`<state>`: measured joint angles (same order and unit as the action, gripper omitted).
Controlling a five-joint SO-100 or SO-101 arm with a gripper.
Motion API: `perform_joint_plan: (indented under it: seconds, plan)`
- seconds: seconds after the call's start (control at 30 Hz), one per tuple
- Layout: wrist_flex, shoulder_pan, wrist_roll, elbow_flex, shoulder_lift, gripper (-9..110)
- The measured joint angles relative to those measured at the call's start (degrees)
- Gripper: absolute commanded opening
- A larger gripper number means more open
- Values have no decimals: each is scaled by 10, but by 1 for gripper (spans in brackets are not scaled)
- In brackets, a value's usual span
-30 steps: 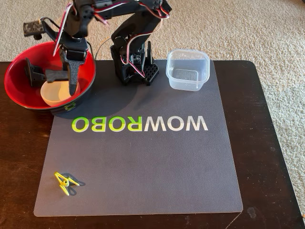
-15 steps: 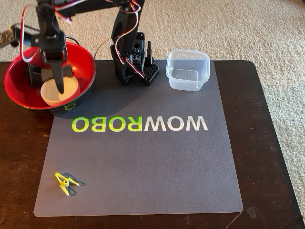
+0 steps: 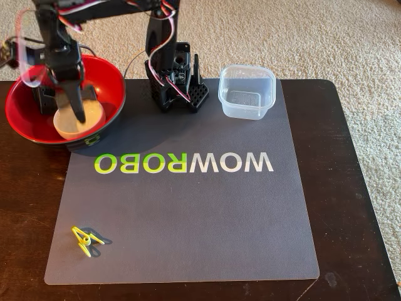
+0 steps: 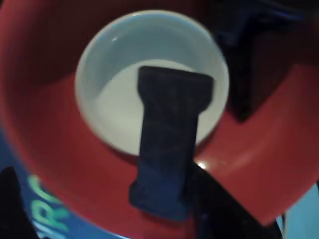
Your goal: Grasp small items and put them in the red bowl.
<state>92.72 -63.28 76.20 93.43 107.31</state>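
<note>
The red bowl (image 3: pixel 113 81) stands at the mat's far left corner. In it sits the small white bowl (image 3: pixel 69 125), which fills the middle of the wrist view (image 4: pixel 114 89). My gripper (image 3: pixel 78 110) reaches down into the red bowl. One finger (image 4: pixel 172 129) lies inside the white bowl and the other jaw sits just outside its rim, so they look shut on the rim. Dark items (image 3: pixel 42 100) lie in the red bowl behind it, too unclear to name. The yellow-green clip (image 3: pixel 84 239) lies at the mat's near left. The clear square container (image 3: pixel 247 91) stands far right of the arm base.
The arm's black base (image 3: pixel 175 84) stands at the mat's far edge between the red bowl and the clear container. The grey mat (image 3: pixel 188 213) with the WOWROBO print covers the dark wooden table (image 3: pixel 363 188). Beige carpet lies beyond.
</note>
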Motion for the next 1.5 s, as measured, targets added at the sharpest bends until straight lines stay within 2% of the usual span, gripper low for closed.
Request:
perform_joint_plan:
  seconds: [0.2,0.33,0.53,0.67,0.9,1.27,1.33,1.4,1.5]
  plan:
    - [-100,54,-57,36,-56,42]
    - [-41,67,-69,-25,-59,42]
    - [-97,76,-63,27,-60,42]
    - [-68,79,-59,4,-54,41]
    - [-112,84,-43,61,-52,40]
    - [-59,54,7,69,-31,40]
    - [-48,52,-8,69,-27,40]
    - [-89,62,-32,66,-46,40]
    - [-71,94,-110,-29,-112,40]
